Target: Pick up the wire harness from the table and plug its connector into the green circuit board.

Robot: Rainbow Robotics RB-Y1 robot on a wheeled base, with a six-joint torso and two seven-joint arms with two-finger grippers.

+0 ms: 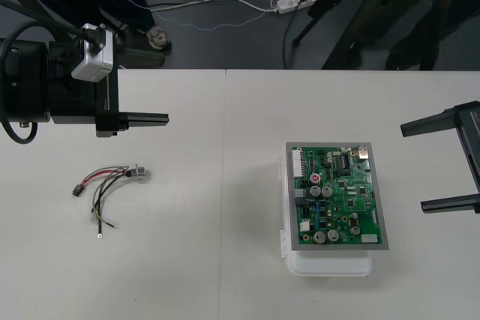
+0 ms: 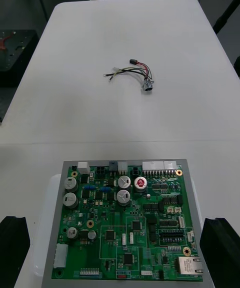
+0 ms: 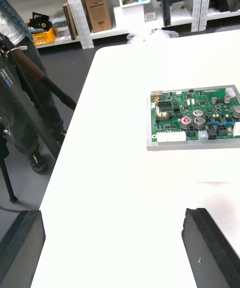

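Pale bench point(image 1: 225, 282) carries the harness point(image 1: 111, 183), lying loose on its left side near the left tool point(image 1: 161, 118), whose fingers stand apart. Board point(image 1: 337, 196) sits beside the right tool point(image 1: 415, 166), likewise spread wide.

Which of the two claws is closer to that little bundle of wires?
The left gripper, close by the harness; the right gripper waits on the far side of the board.
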